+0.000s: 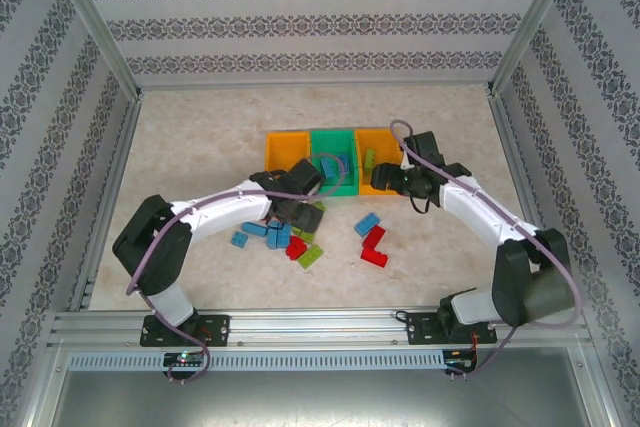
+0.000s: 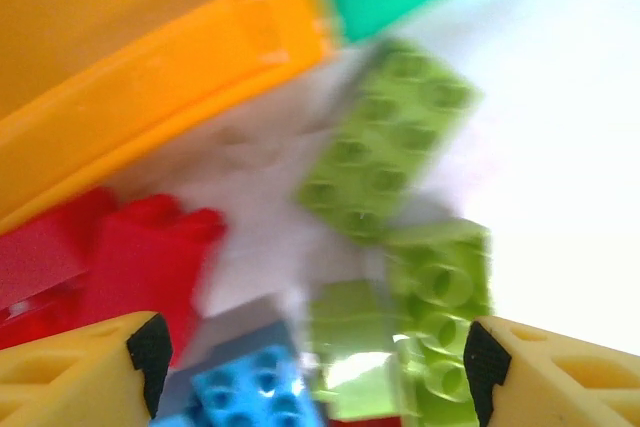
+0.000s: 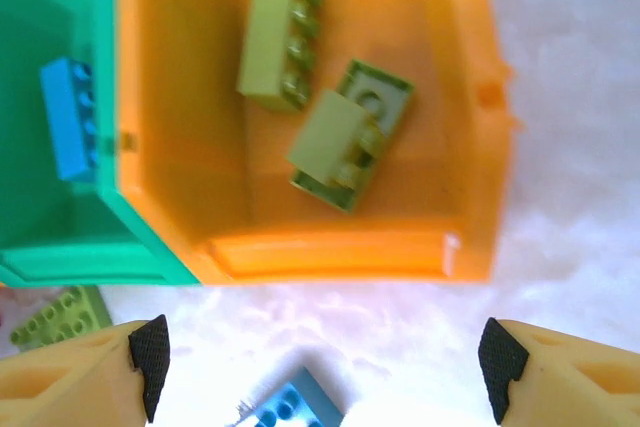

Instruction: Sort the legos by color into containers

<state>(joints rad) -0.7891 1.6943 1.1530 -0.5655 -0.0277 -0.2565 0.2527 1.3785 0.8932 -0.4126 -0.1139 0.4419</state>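
**Inspector:** Stage of the sort?

**Assessor:** Part done, in my judgement. Loose legos (image 1: 308,255) in red, blue and lime lie mixed on the table (image 1: 200,147), near of the containers (image 1: 332,134).

**Inspector:** Left gripper?

**Assessor:** The left gripper (image 2: 318,357) hangs low over that pile, fingers spread wide, holding nothing. A blue brick (image 2: 250,397) and a lime brick (image 2: 440,292) lie between the pads. The next move calls for closing on one alone, since its neighbours crowd it.

**Inspector:** Right gripper?

**Assessor:** The right gripper (image 3: 322,352) is spread and empty, above the near wall of the right orange bin (image 3: 470,97), which holds lime bricks (image 3: 275,32). The green bin (image 3: 40,247) holds a blue piece (image 3: 68,117).
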